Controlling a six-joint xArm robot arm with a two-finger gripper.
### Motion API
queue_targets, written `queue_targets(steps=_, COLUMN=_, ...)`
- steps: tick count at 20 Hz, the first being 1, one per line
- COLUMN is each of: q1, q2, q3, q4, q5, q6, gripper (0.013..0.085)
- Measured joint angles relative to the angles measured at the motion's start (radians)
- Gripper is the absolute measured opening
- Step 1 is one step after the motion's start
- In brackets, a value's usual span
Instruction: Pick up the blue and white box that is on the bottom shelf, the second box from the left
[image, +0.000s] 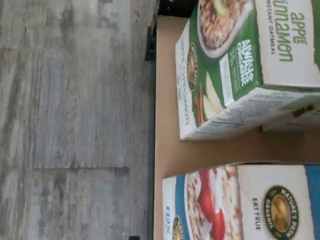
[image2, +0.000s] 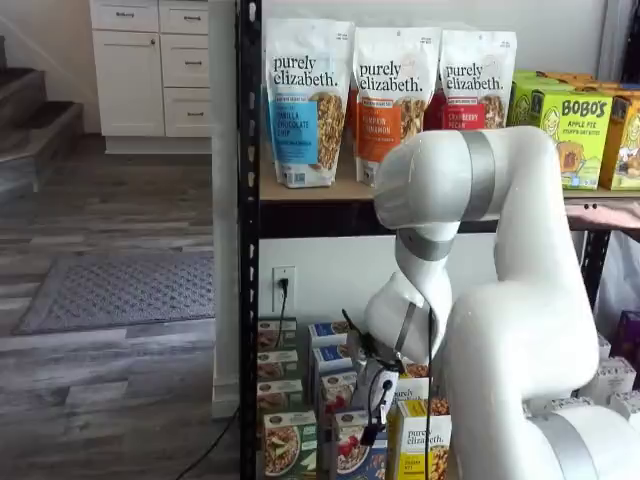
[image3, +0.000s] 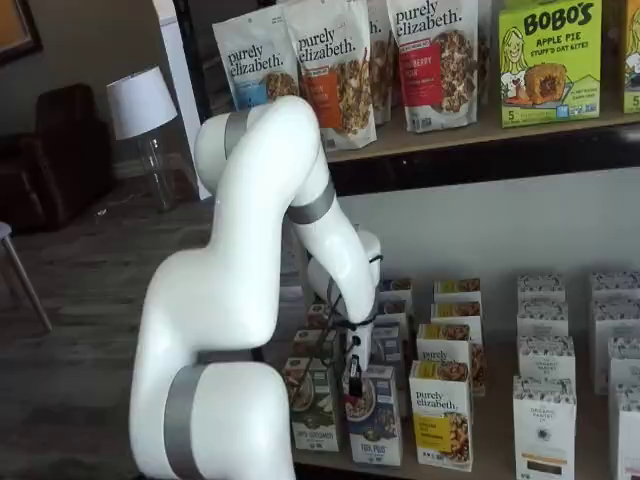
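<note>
My jaws are standing wide and are holding nothing. In both shelf views my gripper is hanging just above the front row of boxes. The blue and white box is sitting right under my jaws on the bottom shelf, with the green box close beside it.

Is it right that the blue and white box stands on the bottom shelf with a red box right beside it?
Not quite. The box beside the blue and white box on the bottom shelf is green and white, not red. The shelf view shows it; the wrist view shows that green box too.
</note>
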Motion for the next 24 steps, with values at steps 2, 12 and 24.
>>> queue_targets(steps=2, q1=-0.002, q2=0.013, q3=-0.016, q4=-0.003, q5=0.004, q6=0.001, gripper=0.0850)
queue_targets(steps=12, q1=-0.003, q2=0.061, q3=-0.077, q4=0.015, q5=0.007, q6=-0.011, gripper=0.0850)
queue_targets(steps=24, q1=-0.008, q2=0.122, q3=-0.156, q4=-0.079, q5=0.009, q6=0.071, gripper=0.0850)
